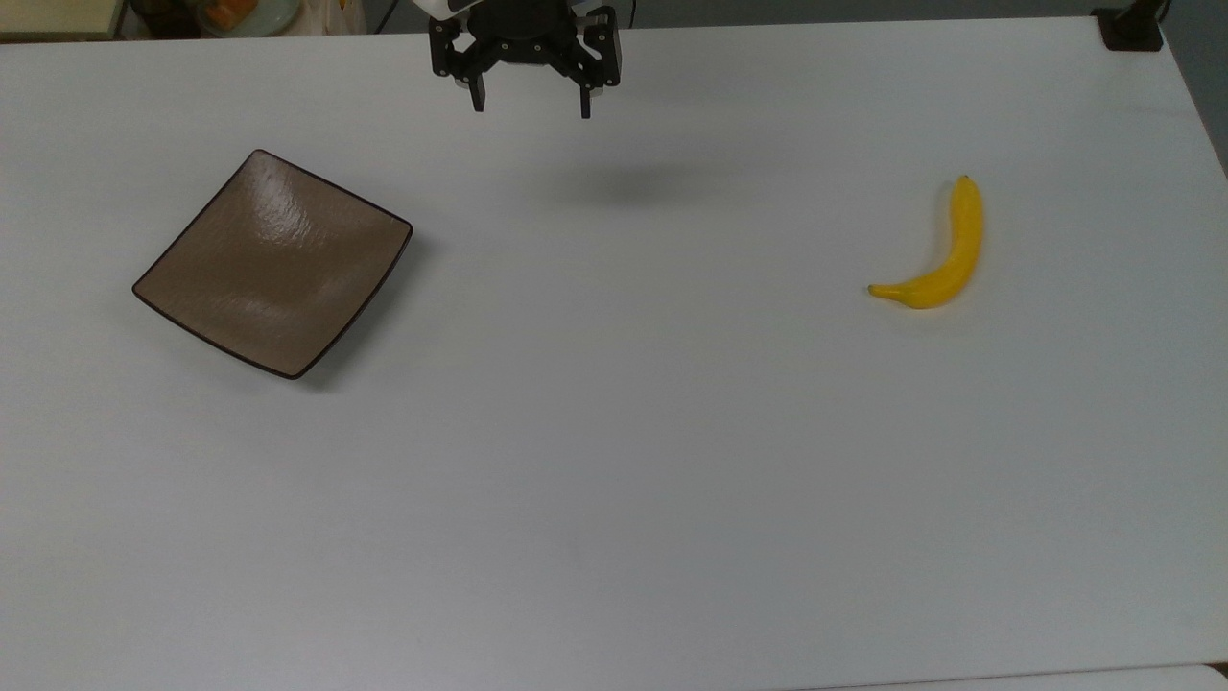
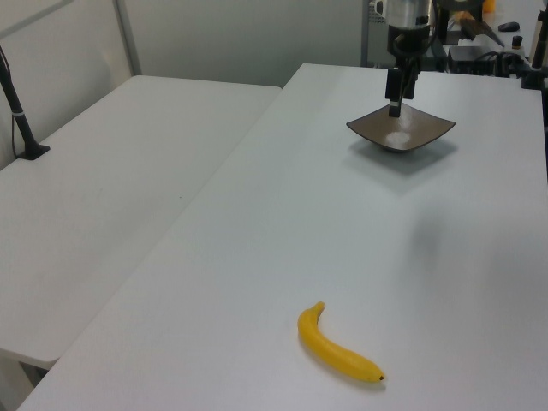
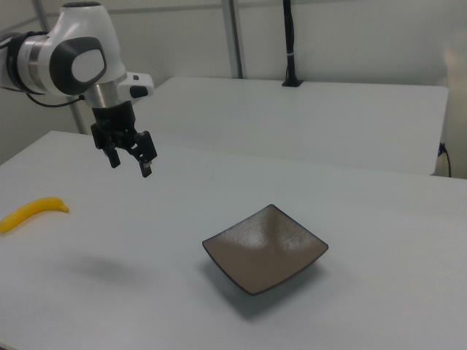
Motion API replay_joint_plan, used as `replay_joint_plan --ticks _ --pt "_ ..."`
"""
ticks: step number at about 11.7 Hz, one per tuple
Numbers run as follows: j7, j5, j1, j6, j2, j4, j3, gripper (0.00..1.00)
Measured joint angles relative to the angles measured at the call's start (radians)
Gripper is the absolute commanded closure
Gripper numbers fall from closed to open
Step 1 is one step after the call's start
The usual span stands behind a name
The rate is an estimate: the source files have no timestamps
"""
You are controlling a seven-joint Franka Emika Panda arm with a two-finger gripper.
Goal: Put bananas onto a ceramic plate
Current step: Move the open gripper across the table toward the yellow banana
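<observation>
A single yellow banana [image 1: 938, 257] lies on the white table at the top view's right; it also lies near the front of the left view [image 2: 337, 347] and at the right view's left edge [image 3: 31, 211]. The square brown ceramic plate [image 1: 273, 261] rests bare at the top view's left, with nothing on it [image 2: 400, 130] [image 3: 265, 248]. My gripper [image 1: 531, 104] [image 3: 130, 165] hangs open and holds nothing, high above the table's far middle, between the plate and the banana. In the left view the gripper [image 2: 396, 110] overlaps the plate.
A second white table [image 2: 103, 180] adjoins this one at the left view's left. A black post base [image 1: 1130, 27] stands at the top view's far right corner. Clutter sits beyond the far edge [image 1: 230, 14].
</observation>
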Motion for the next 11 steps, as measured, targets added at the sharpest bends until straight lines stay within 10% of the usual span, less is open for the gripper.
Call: replay_joint_plan --ticks 11 --pt "0.000 -0.021 -0.005 0.008 0.003 -0.034 0.000 0.00"
